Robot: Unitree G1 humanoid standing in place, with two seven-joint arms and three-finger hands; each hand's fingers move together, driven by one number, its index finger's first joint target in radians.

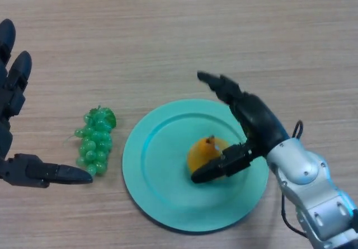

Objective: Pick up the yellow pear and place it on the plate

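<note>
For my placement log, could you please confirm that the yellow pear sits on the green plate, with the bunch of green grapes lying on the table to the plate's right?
One detail is wrong: the grapes lie on the table to the left of the plate, not to its right, as the head view shows. The yellow pear does sit on the green plate.

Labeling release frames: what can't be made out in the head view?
- Pear: its right side is hidden by the right robot hand; contact between thumb and pear cannot be told.
- Plate: right rim hidden under the same robot hand and forearm.
- Left robot hand: palm cut off by the left edge; only straight fingers show, beside the grapes.
</note>
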